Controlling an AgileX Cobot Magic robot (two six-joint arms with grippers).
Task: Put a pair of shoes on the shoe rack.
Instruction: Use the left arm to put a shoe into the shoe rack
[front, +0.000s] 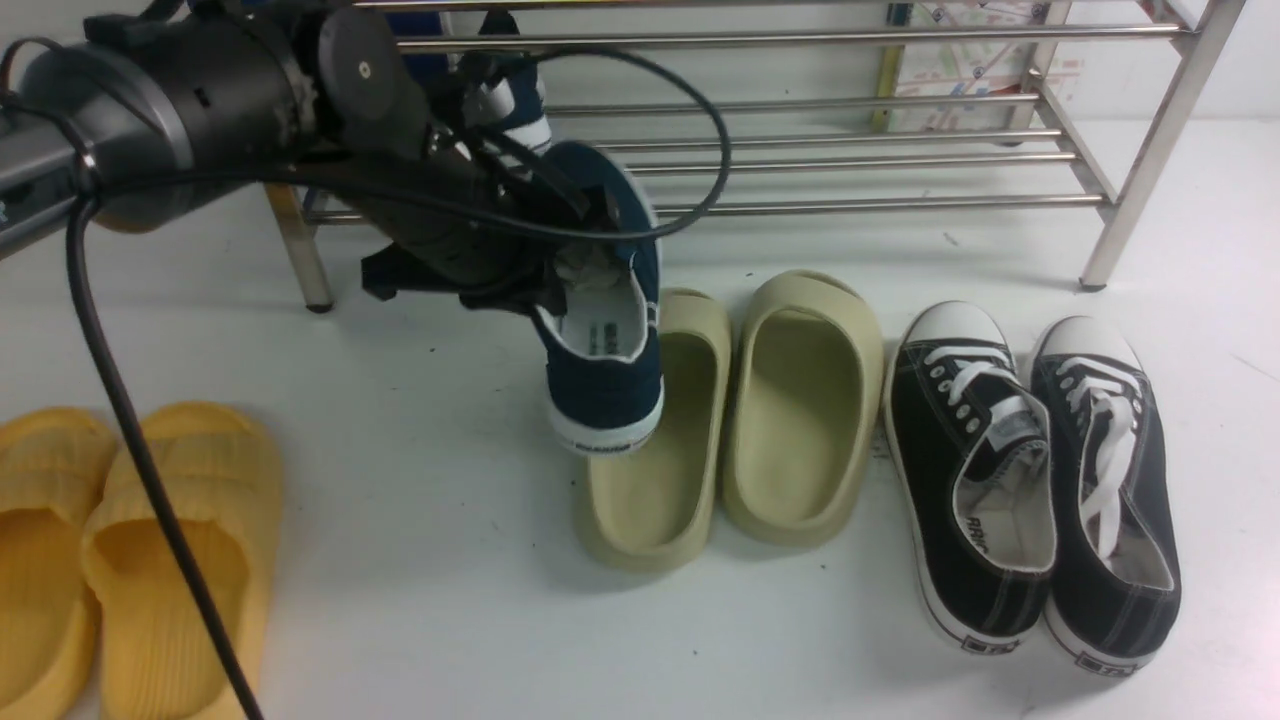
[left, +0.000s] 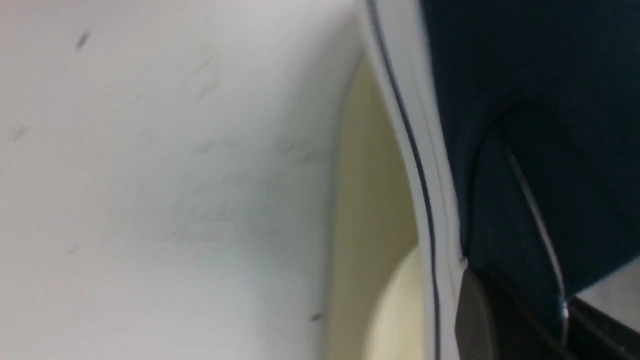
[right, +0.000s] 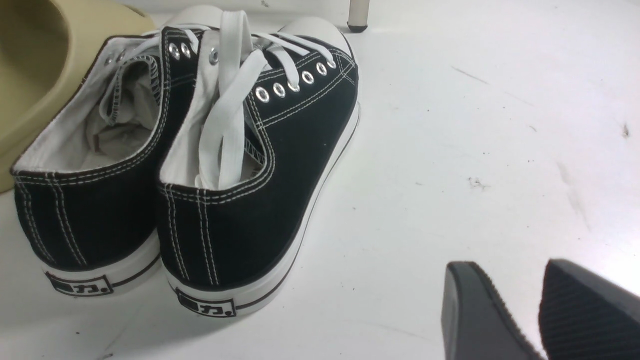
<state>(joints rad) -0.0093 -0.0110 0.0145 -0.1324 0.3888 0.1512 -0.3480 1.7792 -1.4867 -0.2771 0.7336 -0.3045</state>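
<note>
My left gripper is shut on a navy-blue slip-on shoe. The shoe hangs heel-down above the floor, in front of the steel shoe rack and over the edge of a green slipper. In the left wrist view the navy canvas and white sole fill the side, pinched in the left gripper. A blue and white shape shows on the rack behind the arm, mostly hidden. The right gripper hovers open over bare floor, holding nothing.
Two olive-green slippers lie just right of the hanging shoe. Black lace-up sneakers stand further right, close to the right gripper. Yellow slippers sit at the near left. A black cable trails from the left arm.
</note>
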